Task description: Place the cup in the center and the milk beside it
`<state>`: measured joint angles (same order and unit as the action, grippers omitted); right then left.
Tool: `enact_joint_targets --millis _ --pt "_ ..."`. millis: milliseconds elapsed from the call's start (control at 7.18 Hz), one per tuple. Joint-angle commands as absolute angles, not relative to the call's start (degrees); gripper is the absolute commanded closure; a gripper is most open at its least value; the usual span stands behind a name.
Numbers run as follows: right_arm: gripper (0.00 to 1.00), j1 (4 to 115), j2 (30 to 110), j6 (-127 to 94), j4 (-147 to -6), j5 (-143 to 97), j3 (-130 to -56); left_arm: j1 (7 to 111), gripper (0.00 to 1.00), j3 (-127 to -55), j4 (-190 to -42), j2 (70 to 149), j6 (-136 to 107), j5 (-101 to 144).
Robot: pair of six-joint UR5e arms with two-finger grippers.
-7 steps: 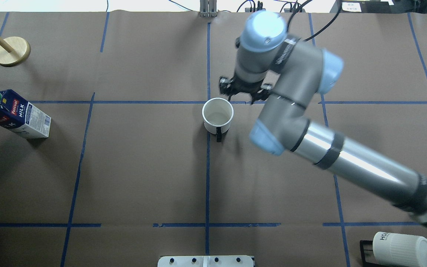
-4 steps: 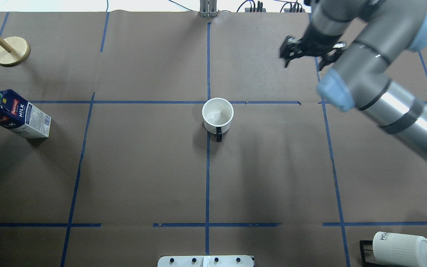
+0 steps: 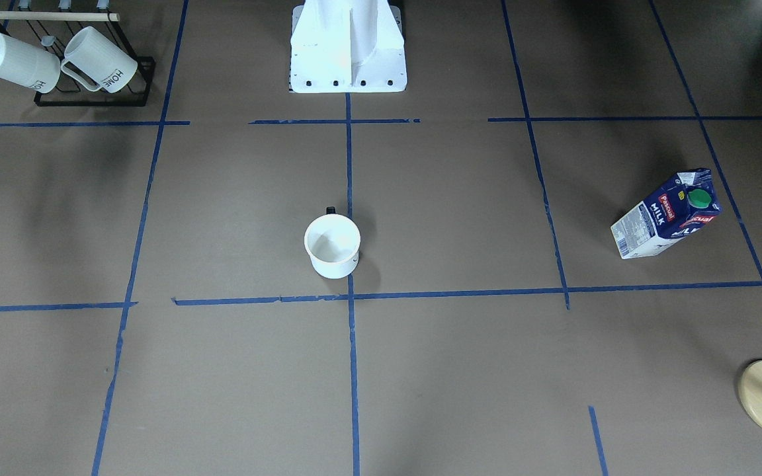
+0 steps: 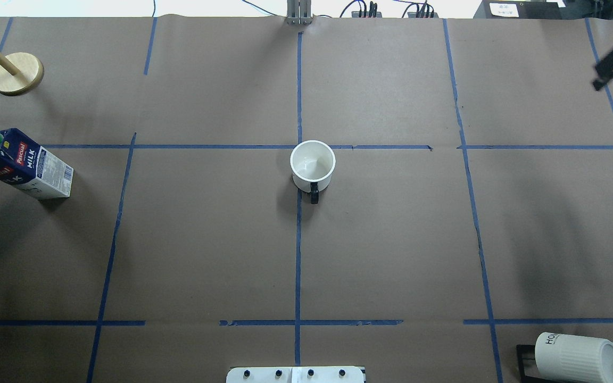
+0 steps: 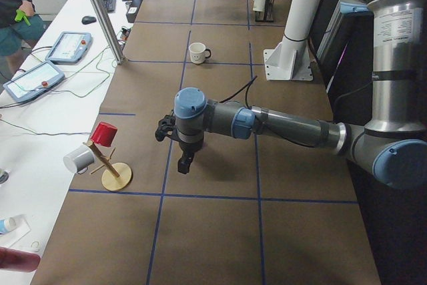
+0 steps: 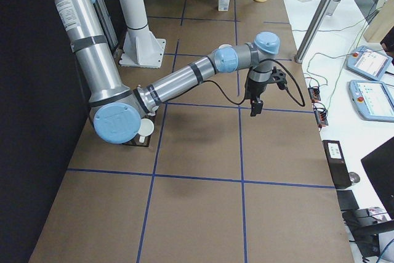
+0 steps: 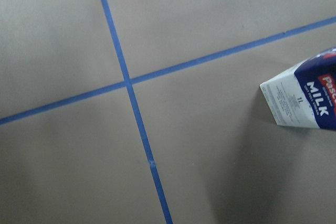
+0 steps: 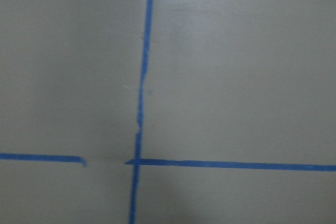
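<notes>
cup (image 3: 332,246) stands by the center (image 3: 350,297), milk (image 3: 665,215) well apart; both arms' jaws are fully open.

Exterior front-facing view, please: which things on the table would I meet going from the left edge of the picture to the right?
Rack of ribbed mugs → cup → milk carton → round wooden stand base. The white robot pedestal overlaps the cup sideways, so it is left out.
</notes>
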<state>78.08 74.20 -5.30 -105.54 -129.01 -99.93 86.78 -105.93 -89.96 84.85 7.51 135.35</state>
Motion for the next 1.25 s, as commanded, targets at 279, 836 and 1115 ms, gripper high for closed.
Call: enact_joint_targets --millis 279,836,1115 --pt "0.0 87.8 98.3 7.6 -93.2 -133.5 -104.2 86.5 0.0 -107.9 -92.5 88.1 -3.4 135.4" --pt "0.0 87.9 99.6 1.8 -90.4 -133.4 -106.0 74.8 0.0 -111.1 -93.5 91.2 -32.8 134.6" --pt "0.0 87.9 99.6 1.8 -90.4 -133.3 -106.0 71.3 0.0 -110.5 -93.4 94.4 -41.7 131.3"
